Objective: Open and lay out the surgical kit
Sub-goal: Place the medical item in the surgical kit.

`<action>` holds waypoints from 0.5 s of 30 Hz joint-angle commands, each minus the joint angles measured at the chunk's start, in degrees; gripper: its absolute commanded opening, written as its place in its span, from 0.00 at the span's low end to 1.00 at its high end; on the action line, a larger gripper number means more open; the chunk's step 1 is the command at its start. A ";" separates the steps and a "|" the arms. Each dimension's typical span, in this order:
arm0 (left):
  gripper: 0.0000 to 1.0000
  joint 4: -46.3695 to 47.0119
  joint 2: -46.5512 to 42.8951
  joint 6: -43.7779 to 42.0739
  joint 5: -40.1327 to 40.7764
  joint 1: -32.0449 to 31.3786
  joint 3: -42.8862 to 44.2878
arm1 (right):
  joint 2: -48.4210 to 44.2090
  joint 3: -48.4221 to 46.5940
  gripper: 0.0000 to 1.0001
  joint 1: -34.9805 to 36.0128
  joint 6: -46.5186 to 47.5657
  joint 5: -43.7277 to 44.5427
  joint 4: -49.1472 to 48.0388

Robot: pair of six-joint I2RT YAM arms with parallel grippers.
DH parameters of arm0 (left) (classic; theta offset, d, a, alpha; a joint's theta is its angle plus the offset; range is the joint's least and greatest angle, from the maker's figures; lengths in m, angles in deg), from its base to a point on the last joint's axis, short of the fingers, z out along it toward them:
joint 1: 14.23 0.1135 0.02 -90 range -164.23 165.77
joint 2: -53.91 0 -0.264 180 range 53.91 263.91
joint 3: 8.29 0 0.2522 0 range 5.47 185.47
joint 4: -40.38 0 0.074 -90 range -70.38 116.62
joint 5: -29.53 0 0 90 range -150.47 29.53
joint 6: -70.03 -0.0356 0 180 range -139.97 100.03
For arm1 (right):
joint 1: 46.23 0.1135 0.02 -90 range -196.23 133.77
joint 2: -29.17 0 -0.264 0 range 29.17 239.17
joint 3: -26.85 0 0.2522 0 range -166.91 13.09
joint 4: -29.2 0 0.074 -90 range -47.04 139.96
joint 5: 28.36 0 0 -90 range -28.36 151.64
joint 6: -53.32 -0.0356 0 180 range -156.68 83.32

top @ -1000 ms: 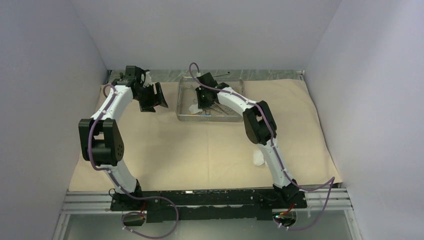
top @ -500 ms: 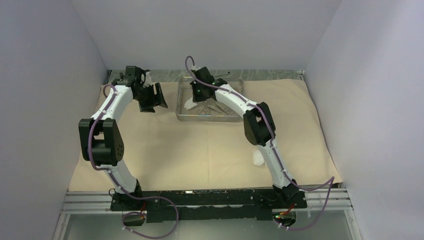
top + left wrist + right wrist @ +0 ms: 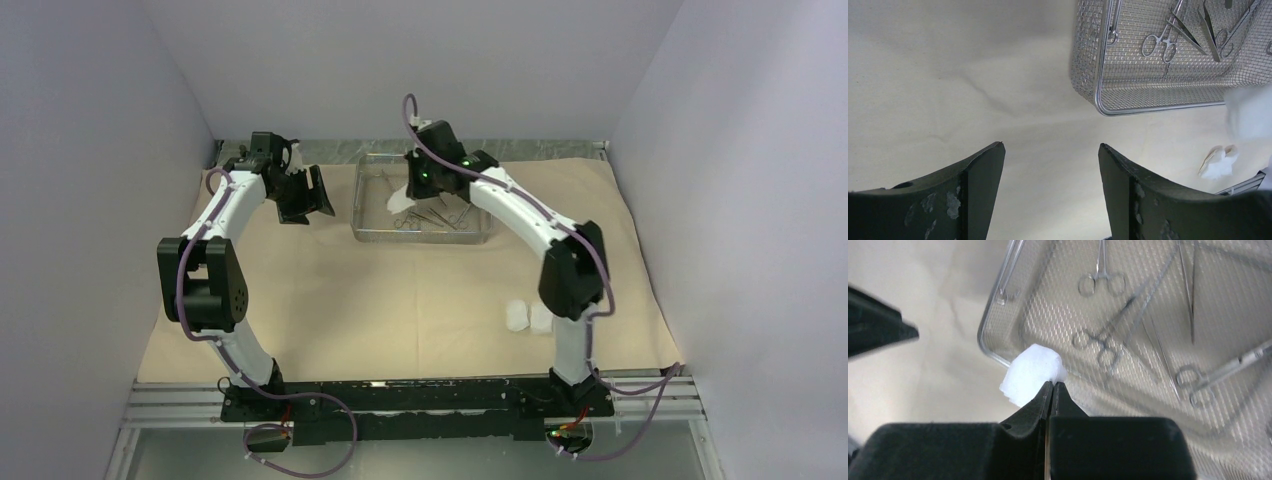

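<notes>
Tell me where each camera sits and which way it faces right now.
Top external: above and behind the bases, facing down over the wrap sheet; both arms show, left gripper and right gripper.
Left wrist: looks down past its open fingers at sheet and mesh tray.
Right wrist: looks down past shut jaws pinching a gauze pad, over the tray.
Shared: both wrist views show the tray and ring-handled clamps.

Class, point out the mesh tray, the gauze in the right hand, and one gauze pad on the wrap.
Tray (image 3: 1089, 55), left wrist view, side wall.
Held gauze (image 3: 1032, 371), right wrist view, pad's middle.
Loose gauze (image 3: 516, 316), top view, left pad's middle.
</notes>
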 commanded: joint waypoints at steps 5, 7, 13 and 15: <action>0.75 3.32 -3.64 1.09 -1.73 -0.13 -2.19 | -23.32 28.08 0.00 -0.61 13.72 -1.28 3.07; 0.75 3.90 -3.92 1.28 -2.01 -0.15 -3.15 | -26.92 33.38 0.00 -0.59 20.59 -1.59 4.52; 0.75 3.75 -4.58 1.40 -1.80 -0.15 -4.36 | -28.03 39.21 0.00 -0.94 32.68 -2.77 9.42; 0.75 3.31 -4.89 0.79 -1.09 -0.15 -4.11 | -29.26 41.62 0.00 -0.86 34.57 -5.06 9.11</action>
